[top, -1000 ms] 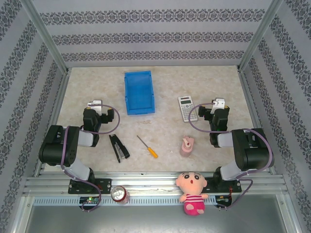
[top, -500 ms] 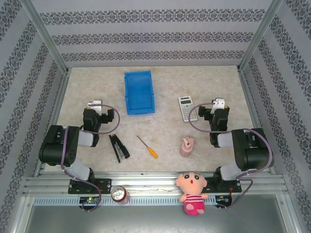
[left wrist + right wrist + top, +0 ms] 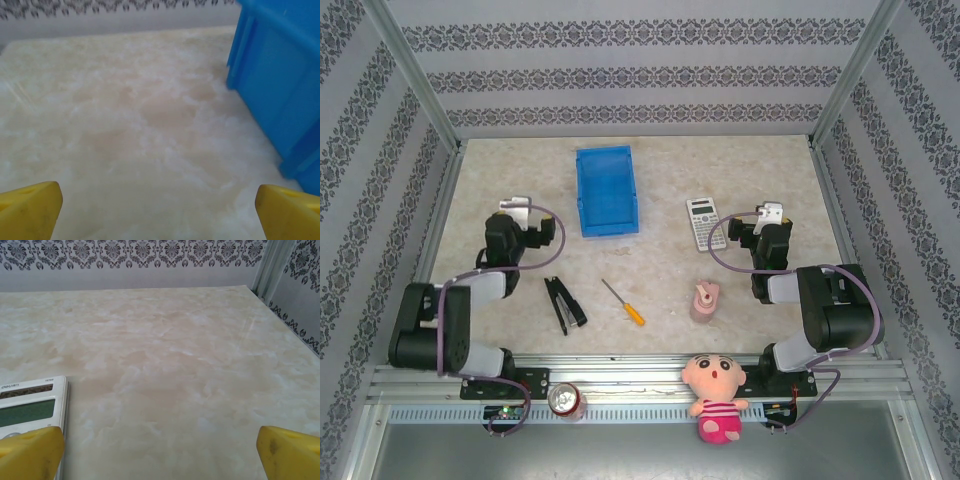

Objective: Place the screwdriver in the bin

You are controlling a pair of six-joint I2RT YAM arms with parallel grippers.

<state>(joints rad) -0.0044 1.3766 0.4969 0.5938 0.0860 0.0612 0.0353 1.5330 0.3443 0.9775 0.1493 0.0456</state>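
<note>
Main risk: the screwdriver lies flat and slim on the worktop, so a pinch could likely slip off the shaft or roll it away.
Second risk: a black stapler sits near its left side, and a low approach by the left tool might knock it.
Screwdriver: thin silver shaft angled toward the far left, short orange handle nearer the arms. It lies between the two arms, well apart from the blue bin.
Left tool: fingers spread wide, holding nothing, beside the bin's wall.
Right tool: spread wide, empty, near a grey calculator.
</note>
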